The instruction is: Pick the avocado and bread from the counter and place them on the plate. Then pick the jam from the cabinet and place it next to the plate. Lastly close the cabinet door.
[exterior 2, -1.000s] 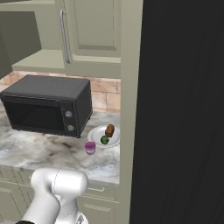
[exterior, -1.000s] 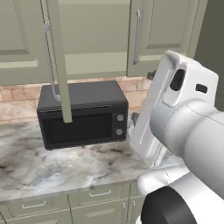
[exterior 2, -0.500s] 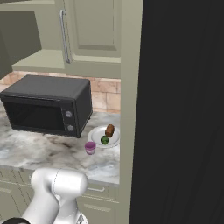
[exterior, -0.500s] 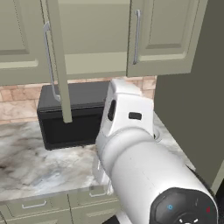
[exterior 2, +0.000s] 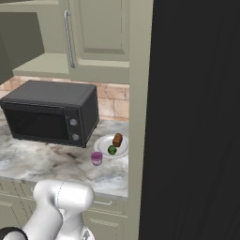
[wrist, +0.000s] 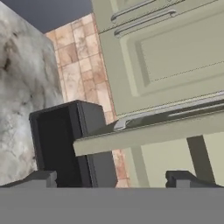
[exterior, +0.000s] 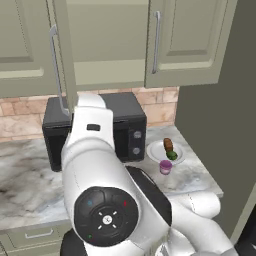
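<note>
Closing step left: cabinet door (wrist: 148, 135) hangs open, edge-on just ahead of your spread fingers (wrist: 114, 178). It's stiff, light, hinged; push the flat panel near its silver handle (wrist: 170, 113).

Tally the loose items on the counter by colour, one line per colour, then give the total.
Dark green: 1, the avocado
Reddish-brown: 1, the bread
White-grey: 1, the plate
Purple: 1, the jam
Black: 1, the microwave
Total: 5
</note>
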